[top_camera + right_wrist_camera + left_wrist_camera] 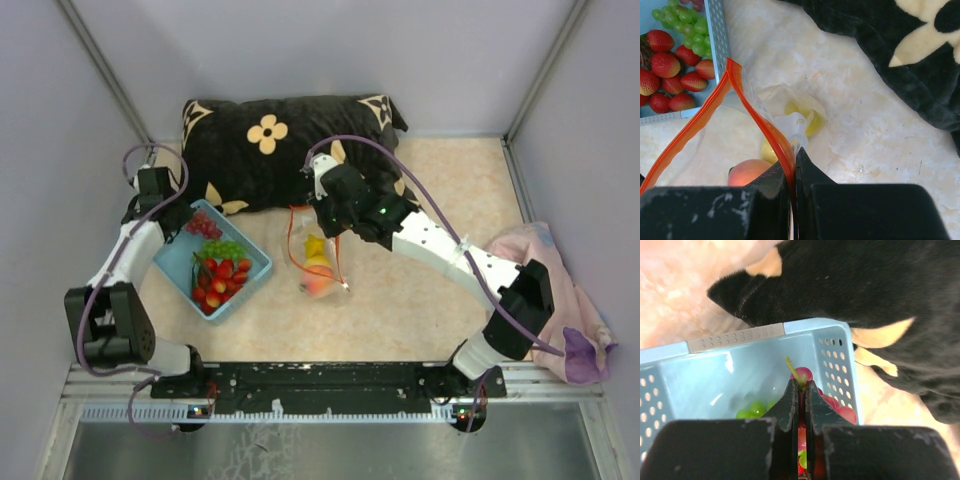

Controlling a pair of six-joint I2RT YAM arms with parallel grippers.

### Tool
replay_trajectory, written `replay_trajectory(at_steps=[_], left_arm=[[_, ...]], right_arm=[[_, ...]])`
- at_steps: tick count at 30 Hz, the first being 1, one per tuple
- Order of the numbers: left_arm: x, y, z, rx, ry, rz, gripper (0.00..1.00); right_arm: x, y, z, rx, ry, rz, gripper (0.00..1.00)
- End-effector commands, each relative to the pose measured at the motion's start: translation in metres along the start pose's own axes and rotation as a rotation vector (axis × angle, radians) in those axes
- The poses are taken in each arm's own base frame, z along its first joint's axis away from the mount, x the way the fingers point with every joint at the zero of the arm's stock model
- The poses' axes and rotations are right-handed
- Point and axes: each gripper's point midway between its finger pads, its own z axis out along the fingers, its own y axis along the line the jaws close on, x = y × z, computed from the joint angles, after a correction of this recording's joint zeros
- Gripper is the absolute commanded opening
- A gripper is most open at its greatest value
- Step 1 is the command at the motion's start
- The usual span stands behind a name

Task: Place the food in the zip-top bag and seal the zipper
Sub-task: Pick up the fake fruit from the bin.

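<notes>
The zip-top bag (782, 97) lies near the middle of the worktop (440, 200), mouth gaping. Its zipper (700, 115), a red-orange strip, stands up in a loop. The right hand (792, 167) has its fingers pressed together on that strip and pinches one side of the mouth, so that edge is lifted clear of the surface. Inside the bag sit an orange peach (746, 171) and, toward 12 o'clock from it, a yellow pear-like fruit (810, 120), the two close together under the crinkled plastic. Just at 9 o'clock of the bag is a light blue latticed basket (735, 337), set at a slant, and the rest of the food is in it: strawberries (667, 65) heaped at its 6 o'clock end, green grapes (687, 22) in the middle, and red grapes (803, 374) at the 12 o'clock end. The left hand (800, 385) is down inside that far end, fingers drawn tight together, and from its own camera they look to be nipping the red grapes right below the pale green stem. A black pillow (270, 150) with cream flowers lies across the 12 o'clock side of the worktop, touching the basket's far corner. A pink cloth (560, 290) is bunched at the 4 o'clock edge.
</notes>
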Motion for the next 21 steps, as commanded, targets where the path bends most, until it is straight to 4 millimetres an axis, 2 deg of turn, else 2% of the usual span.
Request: replay_trajectory(at_steps=[1,8,11,14,21], left_arm=[[-0.03,-0.006,-0.035,0.058,-0.114,0.067,0.0],[-0.06,-0.032,-0.101,0.253,-0.257,0.175,0.0],[-0.065,-0.043,-0.129,0.34,-0.291,0.204,0.0],[-0.063,-0.059,-0.16,0.458,-0.31,0.222,0.0],[-0.039,-0.106,-0.235,0.8,-0.309,0.226,0.0]], right_arm=[[-0.032,0.004,-0.006,-0.021,-0.094,0.023,0.03],[-0.036,0.004,-0.005,-0.014,-0.103,0.042,0.03],[-0.037,0.005,-0.005,-0.019,-0.107,0.057,0.03],[-0.038,0.009,-0.004,-0.032,-0.109,0.074,0.03],[-0.042,0.017,-0.003,-0.073,-0.119,0.111,0.03]])
